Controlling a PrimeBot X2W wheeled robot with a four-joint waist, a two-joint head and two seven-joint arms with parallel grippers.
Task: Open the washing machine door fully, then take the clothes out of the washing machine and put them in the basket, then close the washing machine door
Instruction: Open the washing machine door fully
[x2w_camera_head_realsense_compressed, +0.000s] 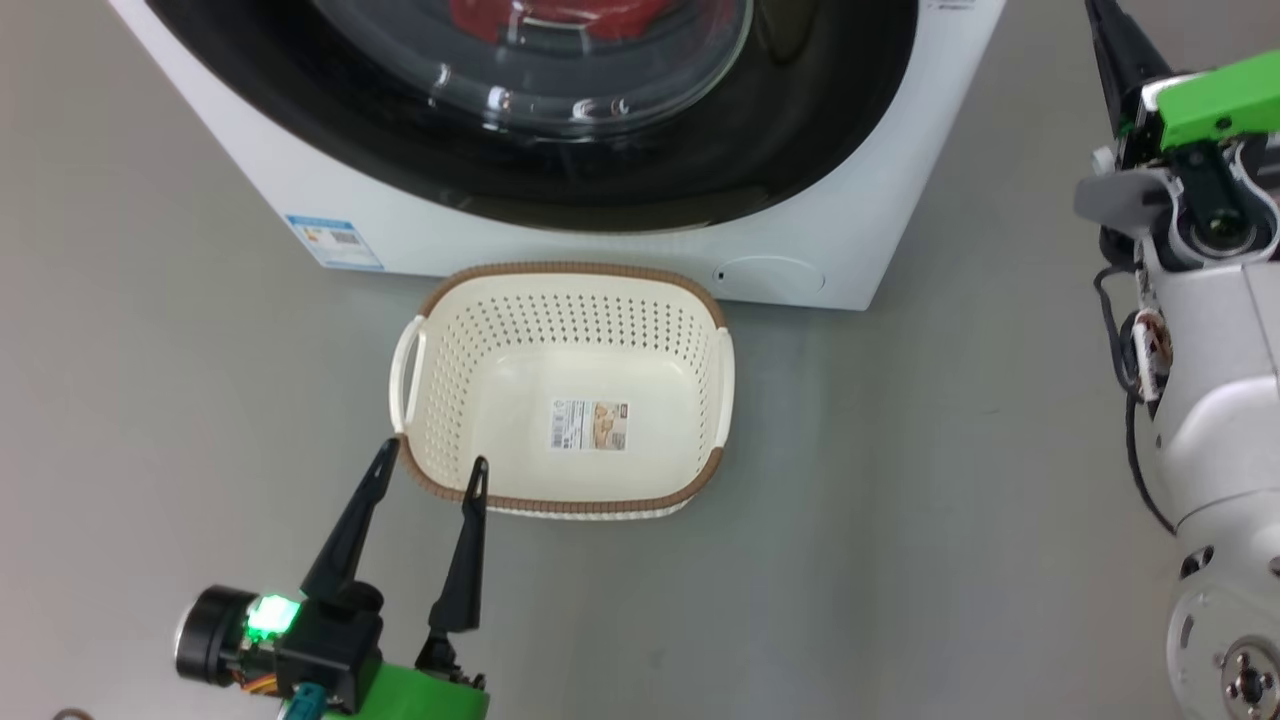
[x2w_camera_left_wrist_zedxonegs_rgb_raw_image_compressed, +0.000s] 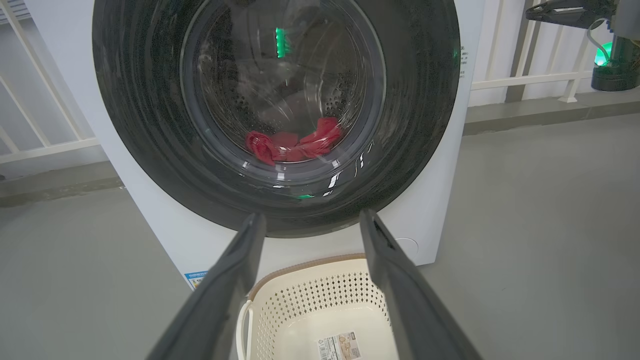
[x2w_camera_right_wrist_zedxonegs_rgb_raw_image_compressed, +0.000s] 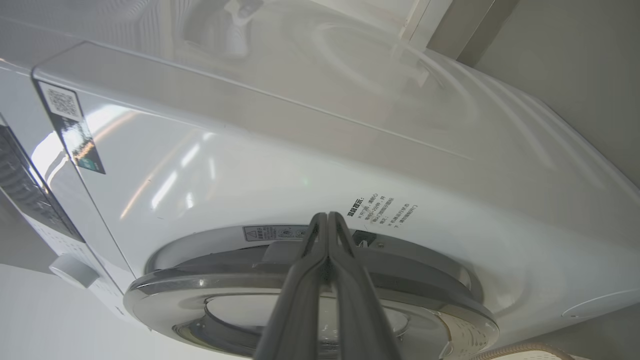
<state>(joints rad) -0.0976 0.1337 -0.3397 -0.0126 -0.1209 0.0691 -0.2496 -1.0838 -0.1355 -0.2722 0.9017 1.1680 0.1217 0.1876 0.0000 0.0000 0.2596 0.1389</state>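
Head view: clothes (x2w_camera_head_realsense_compressed: 560, 18) seemingly behind door (x2w_camera_head_realsense_compressed: 820, 120) glass.

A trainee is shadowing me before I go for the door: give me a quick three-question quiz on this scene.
1. True or false: the basket already holds the clothes.
2. Which claw stands open? A: left; B: right; C: both.
3. Fill in: seen through the washing machine door, the clothes are coloured ___.
Key: 1 false, it holds just a sticker; 2 A, left claw open, right claw shut; 3 red.
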